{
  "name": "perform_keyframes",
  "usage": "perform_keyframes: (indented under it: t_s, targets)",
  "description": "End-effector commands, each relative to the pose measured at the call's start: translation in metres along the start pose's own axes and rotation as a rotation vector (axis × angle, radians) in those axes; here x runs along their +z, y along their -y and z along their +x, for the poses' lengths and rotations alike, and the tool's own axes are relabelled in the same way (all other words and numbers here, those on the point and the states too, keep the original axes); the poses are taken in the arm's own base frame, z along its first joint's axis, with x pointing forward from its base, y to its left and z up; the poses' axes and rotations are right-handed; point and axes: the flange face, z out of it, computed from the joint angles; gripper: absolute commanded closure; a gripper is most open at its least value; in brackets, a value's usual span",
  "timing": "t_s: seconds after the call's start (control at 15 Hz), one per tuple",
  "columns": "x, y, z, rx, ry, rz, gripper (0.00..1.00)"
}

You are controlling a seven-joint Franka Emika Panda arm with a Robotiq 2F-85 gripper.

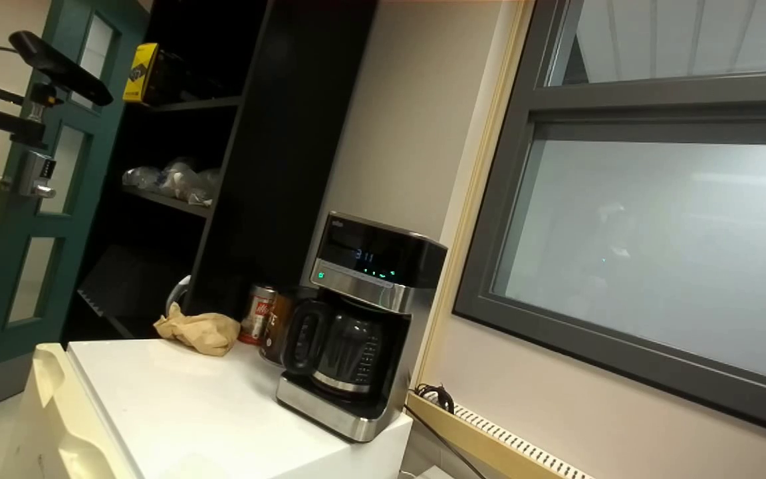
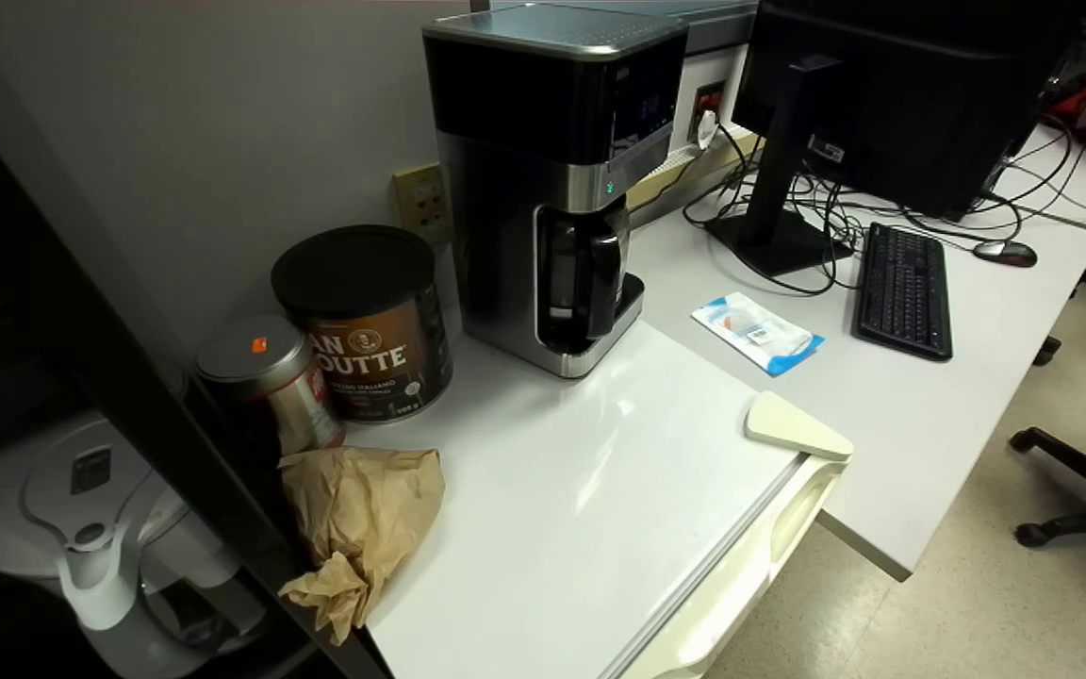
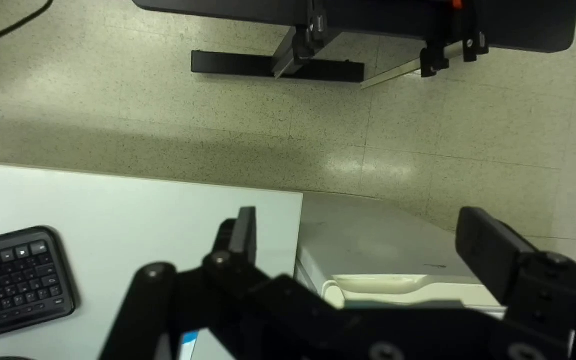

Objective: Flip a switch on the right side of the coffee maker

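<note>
My gripper (image 3: 358, 227) is spread wide, empty, presumably because the switch, which I can't make out, wants pushing, not grasping. The drip coffee maker (image 2: 543, 170) stands on the white counter (image 2: 543, 528), glass carafe (image 1: 350, 349) seated inside, likely for brewing.

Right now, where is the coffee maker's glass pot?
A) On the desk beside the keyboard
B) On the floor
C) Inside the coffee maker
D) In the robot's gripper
C: in both exterior views the dark glass carafe sits inside the coffee maker, below its control panel.
</note>
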Motion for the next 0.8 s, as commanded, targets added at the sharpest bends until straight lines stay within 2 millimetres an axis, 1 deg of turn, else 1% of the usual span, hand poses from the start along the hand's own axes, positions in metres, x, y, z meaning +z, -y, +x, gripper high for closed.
perform_keyframes:
  t_s: [0.0, 0.07, 0.13, 0.2, 0.67, 0.73]
  targets:
    - [0.0, 0.004, 0.032, -0.017, -0.002, -0.066, 0.0]
    - [0.001, 0.008, 0.044, -0.033, -0.009, -0.094, 0.0]
    - [0.001, 0.01, 0.052, -0.044, -0.016, -0.112, 0.0]
    - [0.002, 0.015, 0.065, -0.063, -0.027, -0.142, 0.0]
    - [0.003, 0.045, 0.143, -0.177, -0.102, -0.341, 0.0]
    - [0.004, 0.049, 0.155, -0.196, -0.113, -0.371, 0.25]
